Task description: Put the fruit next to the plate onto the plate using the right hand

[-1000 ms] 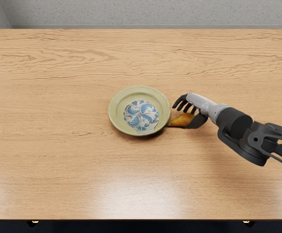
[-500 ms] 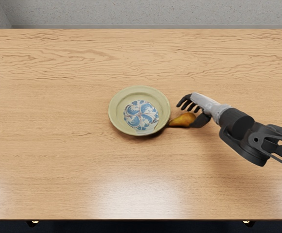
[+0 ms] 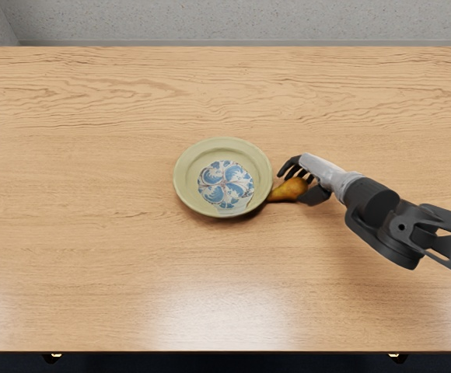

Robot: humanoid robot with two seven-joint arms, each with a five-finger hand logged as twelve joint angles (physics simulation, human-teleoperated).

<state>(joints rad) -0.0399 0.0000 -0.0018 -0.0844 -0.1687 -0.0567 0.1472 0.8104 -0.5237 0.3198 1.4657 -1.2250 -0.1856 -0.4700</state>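
We see the right robot hand (image 3: 306, 176) with its dark fingers curled around the thick end of the yellow-orange pear-shaped fruit (image 3: 288, 189). The fruit lies on the light wooden bench (image 3: 93, 256), its thin tip against the right rim of the pale green round plate with a blue pattern (image 3: 183, 176).

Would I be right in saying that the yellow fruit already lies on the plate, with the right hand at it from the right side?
Not quite: the fruit is not on the plate. The head view shows it lying on the table, just beside the plate's right rim, with the right hand at it from the right side.
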